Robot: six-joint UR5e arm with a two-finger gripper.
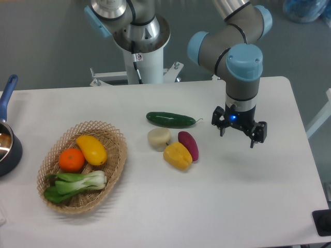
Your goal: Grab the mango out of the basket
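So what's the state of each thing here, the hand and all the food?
hand: open, empty, above bare table
mango: lying in basket, beside orange
basket: upright, holding three items
orange: in basket
bok choy: lying in basket
cucumber: lying on table

Grey-and-blue jointed UR5e arm (227,44) reaching from its white pedestal base at the table's far edge, wrist pointing straight down, black two-finger gripper (238,133) hovering above the tabletop, fingers spread apart, holding nothing
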